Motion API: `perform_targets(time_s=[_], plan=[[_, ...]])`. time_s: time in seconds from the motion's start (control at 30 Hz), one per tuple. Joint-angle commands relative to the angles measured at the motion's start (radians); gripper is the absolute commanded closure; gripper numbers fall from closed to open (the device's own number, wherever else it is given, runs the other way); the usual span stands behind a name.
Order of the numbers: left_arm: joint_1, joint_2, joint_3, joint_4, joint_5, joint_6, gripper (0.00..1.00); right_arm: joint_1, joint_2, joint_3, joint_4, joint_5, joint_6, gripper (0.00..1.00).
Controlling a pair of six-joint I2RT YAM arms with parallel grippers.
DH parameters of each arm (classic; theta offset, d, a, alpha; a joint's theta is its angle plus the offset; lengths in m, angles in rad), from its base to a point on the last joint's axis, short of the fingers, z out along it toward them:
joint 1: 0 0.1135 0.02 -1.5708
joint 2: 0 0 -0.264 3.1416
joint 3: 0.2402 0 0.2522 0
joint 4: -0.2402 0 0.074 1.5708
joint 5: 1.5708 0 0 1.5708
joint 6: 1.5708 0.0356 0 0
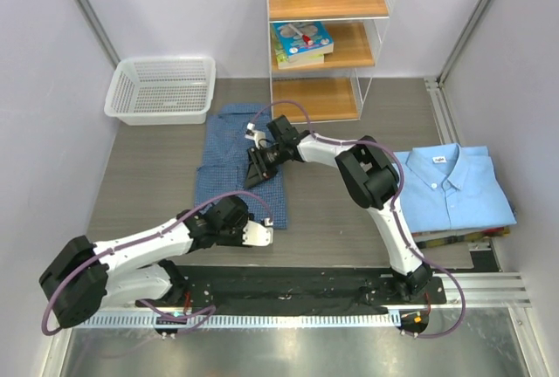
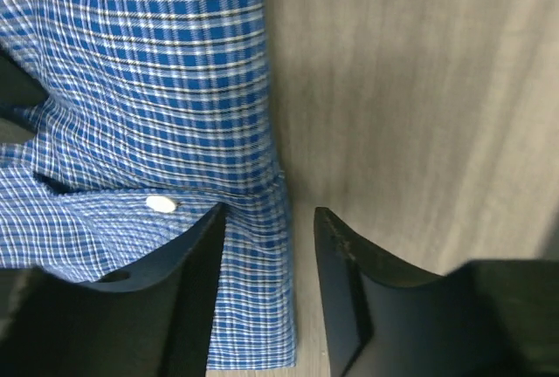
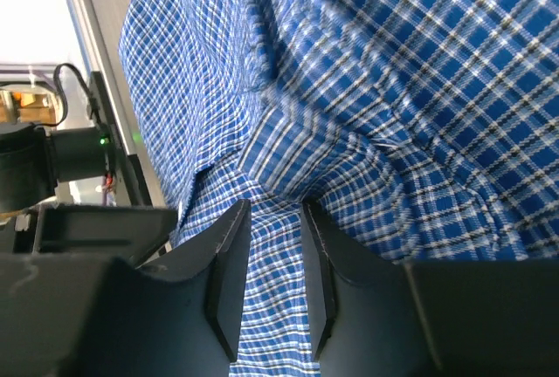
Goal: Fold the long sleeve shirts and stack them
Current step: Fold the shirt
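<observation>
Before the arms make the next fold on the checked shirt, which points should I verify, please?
1. Right gripper pinches the dark blue shirt: ok, cloth is clamped in it.
2. Left gripper holds the shirt's near corner: not ok, jaws apart, only the hem in the gap.
3. Light blue shirt folded, off to the side: ok.
4. Basket apart from the dark blue shirt: cannot tell, edges are close.

No legible text; neck label [image 1: 440, 158] (light blue shirt [image 1: 454, 198]) perhaps printed, unreadable.
</observation>
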Motion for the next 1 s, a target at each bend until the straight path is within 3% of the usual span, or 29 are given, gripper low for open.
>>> perform_targets(time_s=[0.0, 0.07, 0.2, 0.23, 0.43, 0.57, 0.7, 0.87, 0.97], plan=[[-0.018, 0.065, -0.022, 0.142, -0.134, -0.024, 0.59, -0.005, 0.022, 0.012, -0.029, 0.021, -0.056, 0.64], [-0.022, 0.111, -0.025, 0.153, -0.148, -0.035, 0.62, -0.005, 0.03, 0.004, -0.029, 0.022, -0.056, 0.64], [-0.022, 0.139, 0.022, 0.135, -0.142, -0.058, 0.97, -0.004, 0.024, 0.0, -0.029, 0.021, -0.056, 0.64], [-0.02, 0.127, 0.045, 0.042, -0.111, -0.057, 1.0, -0.004, 0.009, -0.009, -0.03, 0.018, -0.056, 0.64], [-0.023, -0.01, 0.305, -0.489, 0.255, -0.034, 1.0, -0.01, -0.123, 0.004, -0.085, -0.03, -0.037, 0.5], [-0.023, 0.007, 0.446, -0.675, 0.375, -0.038, 1.0, -0.05, -0.177, 0.084, -0.173, -0.01, -0.129, 0.45], [-0.023, 0.027, 0.559, -0.826, 0.491, -0.014, 1.0, -0.056, -0.119, 0.191, -0.323, 0.007, -0.253, 0.47], [-0.022, 0.103, 0.765, -0.984, 0.652, -0.023, 1.0, -0.056, -0.083, 0.244, -0.337, -0.002, -0.277, 0.49], [-0.019, 0.166, 0.838, -1.056, 0.679, -0.02, 1.0, -0.06, -0.074, 0.268, -0.346, 0.017, -0.315, 0.51]])
